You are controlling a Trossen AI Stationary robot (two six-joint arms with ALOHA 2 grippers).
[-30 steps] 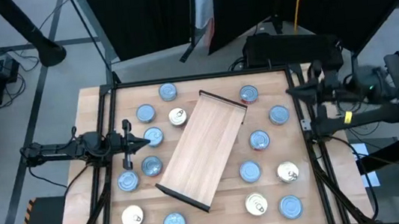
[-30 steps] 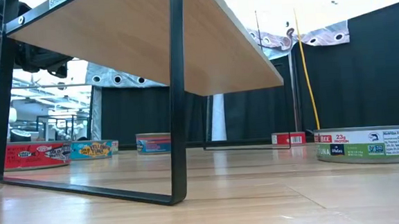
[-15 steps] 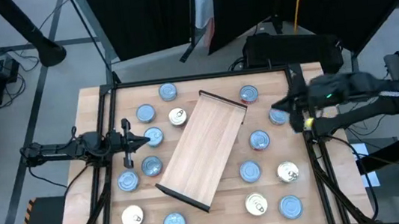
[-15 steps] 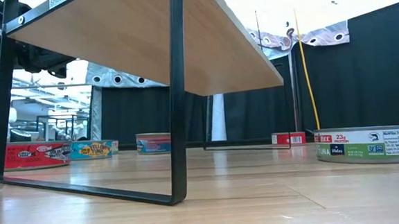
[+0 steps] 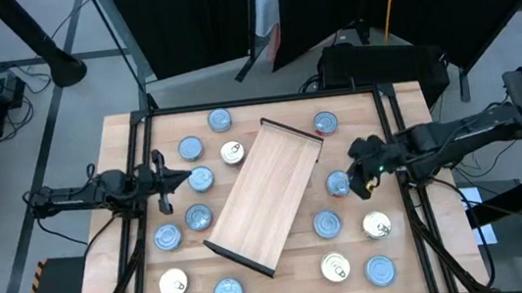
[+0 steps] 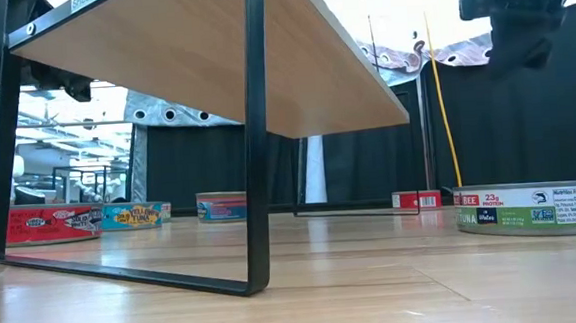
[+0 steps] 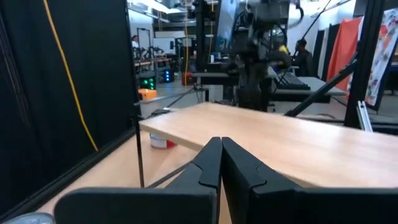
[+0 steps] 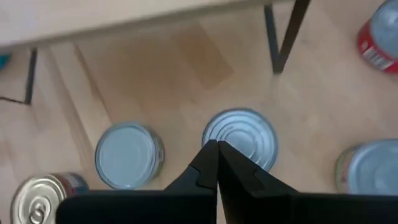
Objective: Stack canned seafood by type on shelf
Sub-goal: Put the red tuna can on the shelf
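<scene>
The shelf [image 5: 267, 195], a long light wooden board with a dark rail at each short end, stands slantwise in the middle of the table on thin black legs [image 6: 256, 133]. Several flat round tins of canned seafood rest on the tabletop on both sides of it, most blue-topped [image 5: 327, 224], a few pale gold [image 5: 376, 225]. My right gripper [image 5: 355, 175] is shut and points steeply down, above a silver-topped tin [image 8: 239, 140] right of the shelf, clear of it. My left gripper [image 5: 186, 178] is shut at the table's left side, level, pointing at the shelf [image 7: 280, 137].
Tins lie close together under my right gripper: one blue-topped [image 8: 129, 154], one gold-topped [image 8: 40, 198], another at the side [image 8: 367, 165]. A tin [image 5: 201, 179] sits just ahead of my left gripper. Black frame rails edge the table [image 5: 141, 131]. Beyond the table are dark curtains.
My right gripper has swung in from the table's right edge toward the shelf and come down, tipping from roughly level to pointing steeply down and rolling; it now hangs over the tins right of the shelf. It has stayed shut. The tins and shelf have not moved.
</scene>
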